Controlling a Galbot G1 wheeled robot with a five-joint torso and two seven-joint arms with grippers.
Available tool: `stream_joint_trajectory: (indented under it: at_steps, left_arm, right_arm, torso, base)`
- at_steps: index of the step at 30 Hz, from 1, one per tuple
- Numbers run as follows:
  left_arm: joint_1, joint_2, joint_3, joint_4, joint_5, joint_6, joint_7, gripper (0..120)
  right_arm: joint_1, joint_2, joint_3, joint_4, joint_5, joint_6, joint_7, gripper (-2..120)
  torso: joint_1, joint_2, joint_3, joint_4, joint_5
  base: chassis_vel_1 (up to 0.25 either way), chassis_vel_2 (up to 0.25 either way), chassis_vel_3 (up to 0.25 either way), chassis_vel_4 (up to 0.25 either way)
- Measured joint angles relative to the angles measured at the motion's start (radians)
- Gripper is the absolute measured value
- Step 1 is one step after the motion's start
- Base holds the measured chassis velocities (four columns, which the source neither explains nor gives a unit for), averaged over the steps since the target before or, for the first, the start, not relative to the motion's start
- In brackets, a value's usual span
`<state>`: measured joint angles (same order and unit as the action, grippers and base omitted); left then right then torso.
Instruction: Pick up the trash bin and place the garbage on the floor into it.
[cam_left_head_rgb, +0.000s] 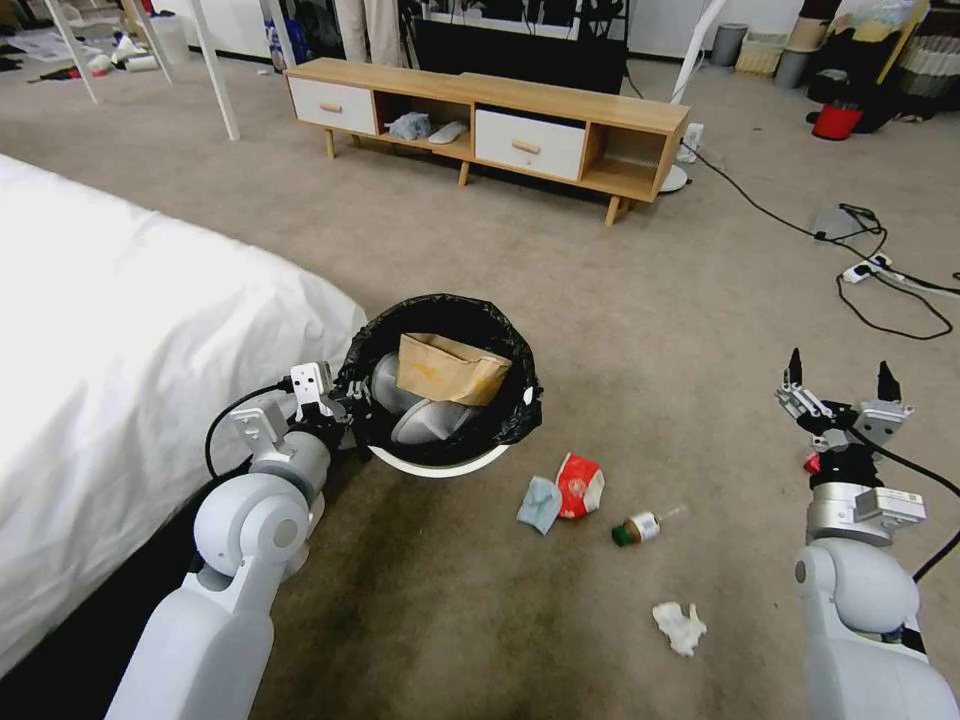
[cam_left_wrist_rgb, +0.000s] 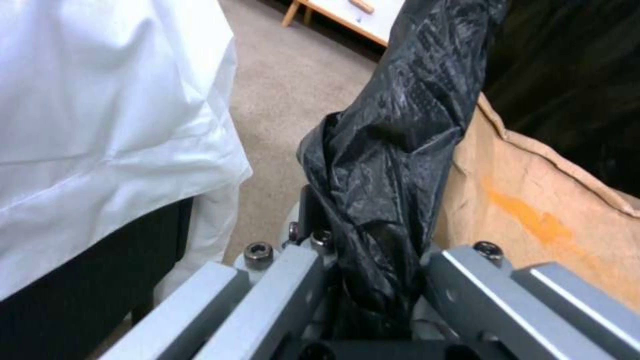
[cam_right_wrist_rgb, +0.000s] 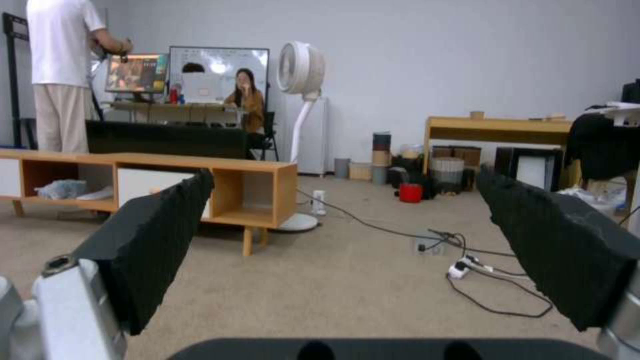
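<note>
My left gripper (cam_left_wrist_rgb: 373, 280) is squeezed tight on the black bag rim of the trash bin (cam_left_head_rgb: 440, 380), so I can carry it beside the bed (cam_left_head_rgb: 120, 350). A brown paper bag (cam_left_head_rgb: 450, 368) sits inside. My right gripper (cam_left_head_rgb: 842, 385) hangs wide open and empty. The mask (cam_left_head_rgb: 540, 503), packet (cam_left_head_rgb: 580, 485), bottle (cam_left_head_rgb: 636, 527) and tissue (cam_left_head_rgb: 680, 627) lie on the carpet (cam_left_head_rgb: 640, 300).

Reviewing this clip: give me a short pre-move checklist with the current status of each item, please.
1. Left pincer clamped on the trash bin rim: ok.
2. Right pincer open and empty: ok.
3. Brown paper bag inside the bin: ok.
4. Light blue mask, red-white packet, green-capped bottle and white tissue binned: not ok, on the carpet.
5. Bin lifted off the floor: cannot tell.
</note>
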<state>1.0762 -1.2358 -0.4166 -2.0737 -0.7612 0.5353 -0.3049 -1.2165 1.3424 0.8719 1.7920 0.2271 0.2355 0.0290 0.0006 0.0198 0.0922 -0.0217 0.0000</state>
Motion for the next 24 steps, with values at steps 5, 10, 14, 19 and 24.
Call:
stream_joint_trajectory:
  at_steps: [5, 10, 14, 19, 24]
  left_arm:
    - [0.001, 0.000, 0.000, -0.002, 0.000, 0.000, 0.000, 2]
    - [0.003, 0.000, -0.001, -0.004, 0.002, 0.001, -0.001, 2]
    - [0.006, -0.003, -0.001, -0.006, 0.003, 0.001, -0.001, 2]
    - [0.007, -0.005, -0.001, -0.007, 0.005, 0.002, -0.001, 2]
    - [0.013, 0.002, 0.000, -0.019, -0.001, 0.017, 0.010, 2]
  right_arm:
    - [0.001, 0.000, 0.000, -0.001, -0.006, 0.001, -0.001, 100]
    - [0.000, -0.001, 0.001, -0.001, -0.018, 0.001, -0.003, 100]
    - [-0.002, -0.001, 0.001, -0.001, -0.026, 0.001, -0.005, 100]
    - [-0.009, -0.006, 0.001, 0.000, -0.045, -0.027, 0.012, 100]
    - [-0.014, -0.020, -0.004, 0.000, -0.070, -0.078, 0.033, 100]
  torso:
    - [0.000, 0.000, -0.001, 0.0003, 0.0000]
    - [0.000, 0.000, 0.000, 0.0001, 0.0001]
    - [0.000, 0.000, 0.000, 0.0003, 0.0001]
    - [0.000, 0.000, 0.000, 0.0002, 0.0001]
    - [0.000, 0.000, 0.000, 0.0004, 0.0000]
  base:
    - [-0.014, 0.004, 0.001, -0.012]
    - [0.021, -0.006, -0.004, 0.014]
    - [0.000, 0.000, 0.000, 0.000]
    - [0.000, 0.000, 0.000, 0.000]
    - [0.000, 0.000, 0.000, 0.000]
